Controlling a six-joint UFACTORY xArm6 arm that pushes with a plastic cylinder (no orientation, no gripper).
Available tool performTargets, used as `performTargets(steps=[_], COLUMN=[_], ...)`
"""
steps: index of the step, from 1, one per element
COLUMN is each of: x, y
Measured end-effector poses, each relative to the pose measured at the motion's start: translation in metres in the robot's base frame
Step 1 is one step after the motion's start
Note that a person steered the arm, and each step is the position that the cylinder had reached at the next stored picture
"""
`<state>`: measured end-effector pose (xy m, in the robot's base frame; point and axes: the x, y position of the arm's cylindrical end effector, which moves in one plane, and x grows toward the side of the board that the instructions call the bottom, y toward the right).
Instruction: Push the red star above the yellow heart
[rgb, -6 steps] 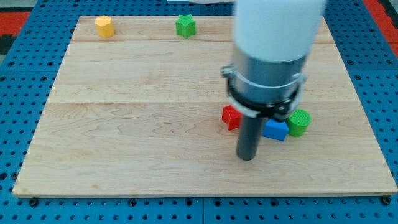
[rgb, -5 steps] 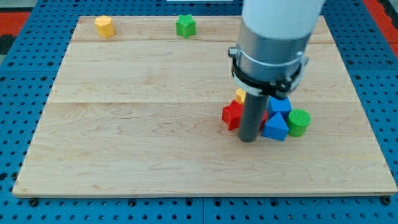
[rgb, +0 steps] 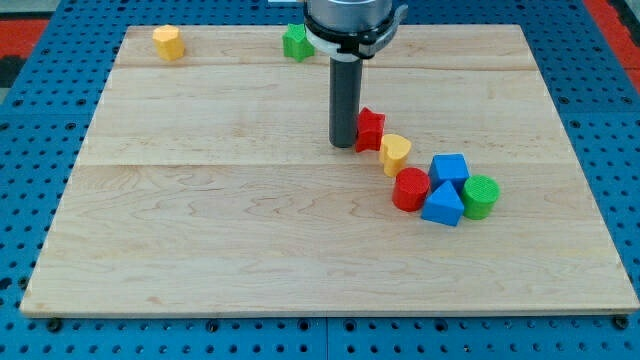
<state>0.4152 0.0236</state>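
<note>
The red star (rgb: 371, 129) lies on the wooden board (rgb: 200, 230) right of centre. It touches the upper left of the yellow heart (rgb: 395, 154). My tip (rgb: 344, 145) rests on the board against the red star's left side. The rod rises from there to the view's top.
A red cylinder (rgb: 410, 190), a blue triangle (rgb: 443, 206), a blue block (rgb: 450, 169) and a green cylinder (rgb: 481, 196) cluster below right of the heart. A yellow block (rgb: 168, 42) and a green star (rgb: 295, 42) sit near the board's top edge.
The rod has moved up and to the left. The red star has moved up and now lies above left of the yellow heart, which now shows fully.
</note>
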Motion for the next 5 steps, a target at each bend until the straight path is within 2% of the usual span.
performTargets(steps=[2, 4, 5], x=[0.023, -0.044, -0.041], y=[0.006, 0.014, 0.018])
